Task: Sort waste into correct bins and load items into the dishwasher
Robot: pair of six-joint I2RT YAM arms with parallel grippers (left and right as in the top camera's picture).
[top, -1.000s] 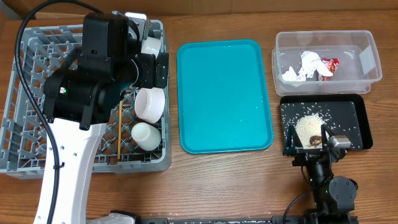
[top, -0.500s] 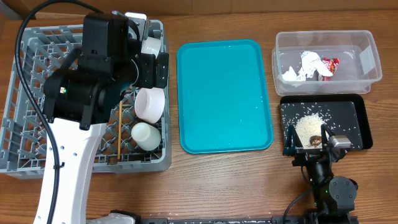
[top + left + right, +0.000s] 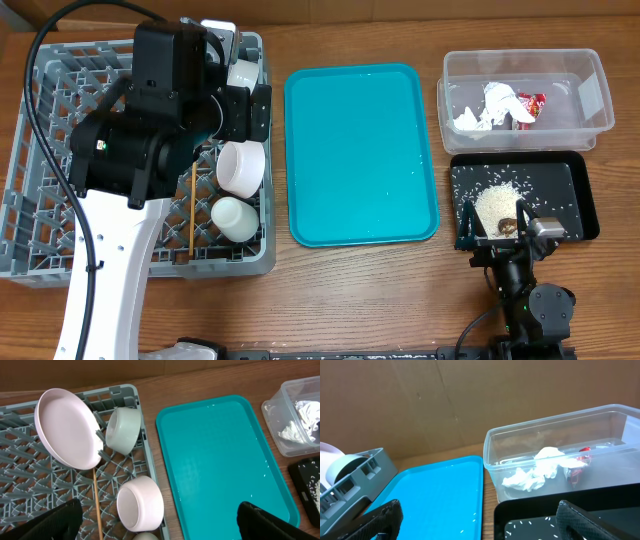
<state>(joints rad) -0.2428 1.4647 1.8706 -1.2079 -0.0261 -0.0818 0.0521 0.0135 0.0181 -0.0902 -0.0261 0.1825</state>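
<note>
Left fingers (image 3: pixel 50 522), right fingers (image 3: pixel 370 520) spread empty, plate (image 3: pixel 67 427) plain at left wrist, arm-covered overhead

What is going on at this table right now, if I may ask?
Sorting looks about finished. The plate, two bowls, cup and chopsticks sit in the grey dish rack. The wrapper and crumpled paper lie in the clear tub; rice and a brown lump are on the black tray. The left end effector, over the rack, and right end effector are open and hold nothing.

Glossy teal tray (image 3: pixel 362 155), grey plastic rack (image 3: pixel 40 180), clear plastic tub (image 3: pixel 560 460), wood table (image 3: pixel 360 300)
</note>
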